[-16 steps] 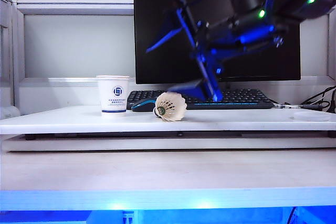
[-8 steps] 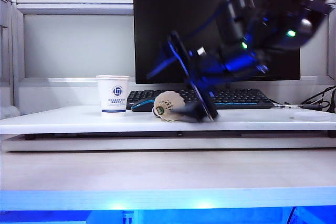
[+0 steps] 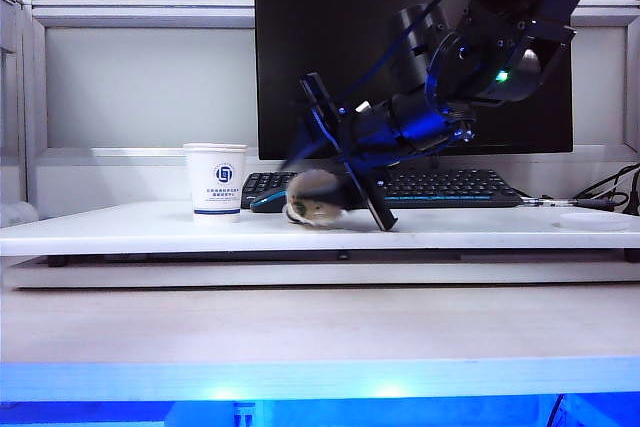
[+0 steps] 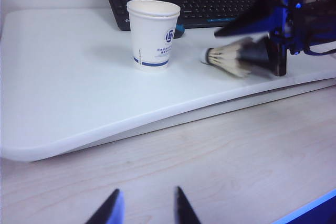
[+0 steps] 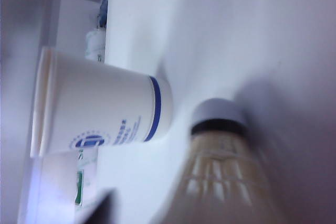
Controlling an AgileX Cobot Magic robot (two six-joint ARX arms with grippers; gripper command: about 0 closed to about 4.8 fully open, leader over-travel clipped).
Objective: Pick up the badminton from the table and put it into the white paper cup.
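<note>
I've got the right gripper straddling the shuttlecock — jaws half-closed around its skirt, grip unconfirmed — cup at 9 o'clock. Left gripper parked, jaws partly open, empty.

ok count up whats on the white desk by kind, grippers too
white paper cup: 1
badminton: 1
keyboard: 1
blue mouse: 1
grippers: 2, the right gripper around the badminton's skirt, the left gripper open, back off the desk
total: 6
</note>
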